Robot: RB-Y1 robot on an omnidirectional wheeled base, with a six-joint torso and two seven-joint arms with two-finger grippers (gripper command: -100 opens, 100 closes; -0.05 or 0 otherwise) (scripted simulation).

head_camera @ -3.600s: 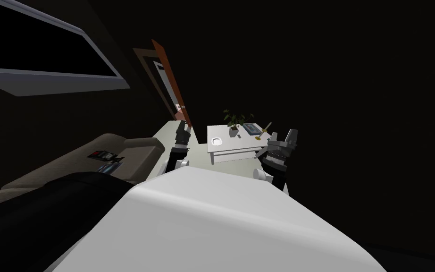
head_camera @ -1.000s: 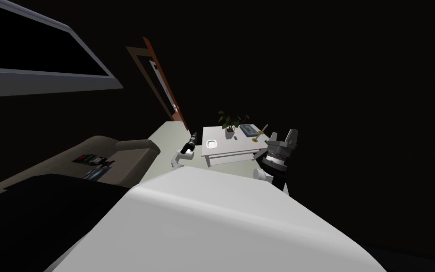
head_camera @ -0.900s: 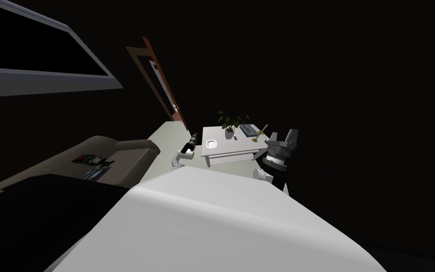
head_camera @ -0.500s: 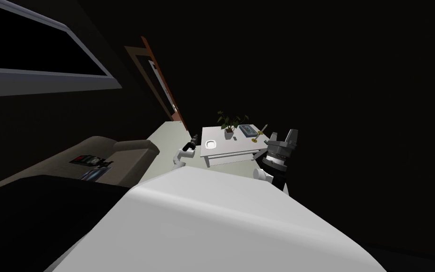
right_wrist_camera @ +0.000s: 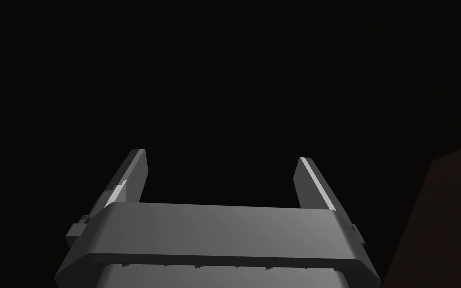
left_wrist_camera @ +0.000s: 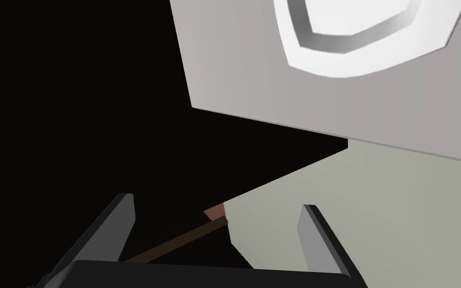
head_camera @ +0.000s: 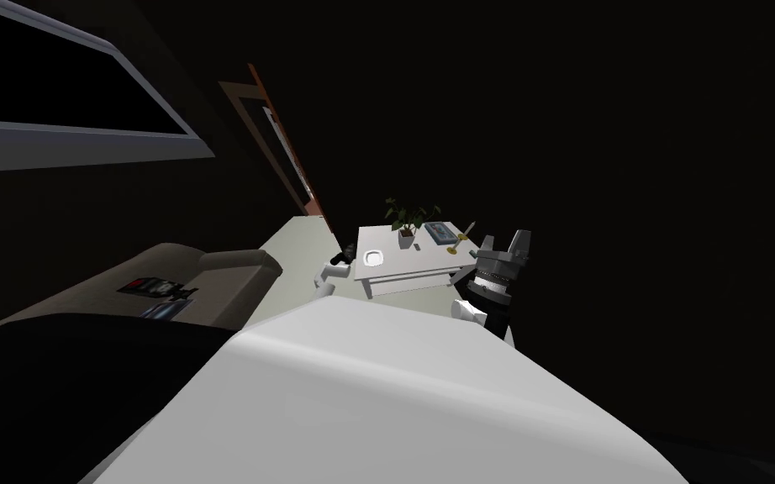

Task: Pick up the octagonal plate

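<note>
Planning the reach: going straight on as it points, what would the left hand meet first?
The left hand would likely meet the white tabletop near its corner, missing the octagonal plate further in; depth unclear.

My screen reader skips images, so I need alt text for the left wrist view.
The open left gripper faces the corner of a white table, where the white octagonal plate lies ahead of it, untouched. Pale floor shows beside the table.
</note>
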